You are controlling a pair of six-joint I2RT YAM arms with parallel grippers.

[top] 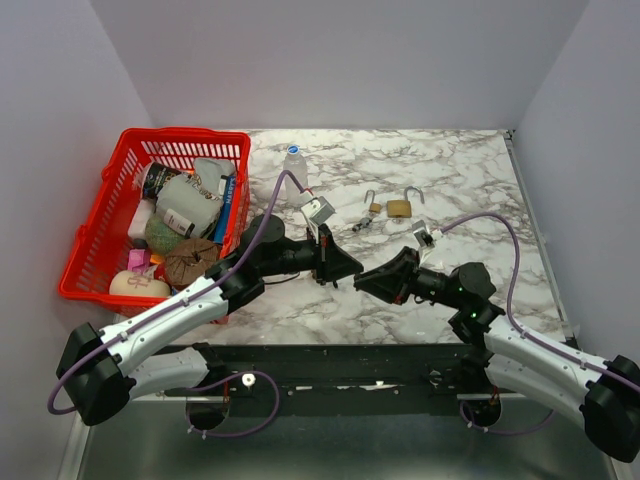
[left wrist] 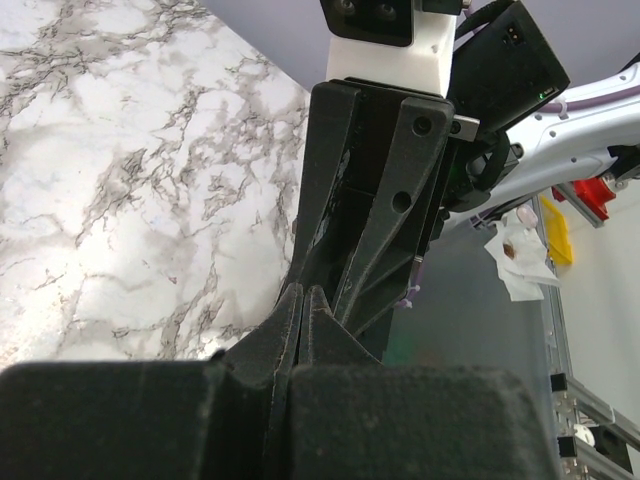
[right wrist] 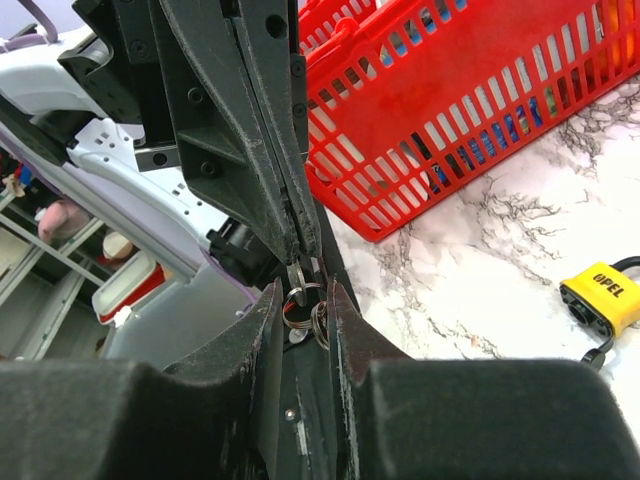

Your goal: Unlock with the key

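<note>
My left gripper (top: 352,267) (left wrist: 303,292) is shut, and in the right wrist view its fingers (right wrist: 262,150) pinch a small silver key (right wrist: 298,277) at their tips. Two key rings (right wrist: 305,308) hang from the key. My right gripper (top: 364,279) (right wrist: 303,300) meets it tip to tip and stands narrowly open, one finger on each side of the rings. A brass padlock (top: 398,208) lies on the marble (top: 470,180) behind the grippers. The key is hidden in the left wrist view.
A smaller padlock (top: 374,205) and a loose bunch of keys (top: 362,226) lie beside the brass one. A clear bottle (top: 294,165) stands further back. At the left is a red basket (top: 105,225) (right wrist: 470,110) full of several items.
</note>
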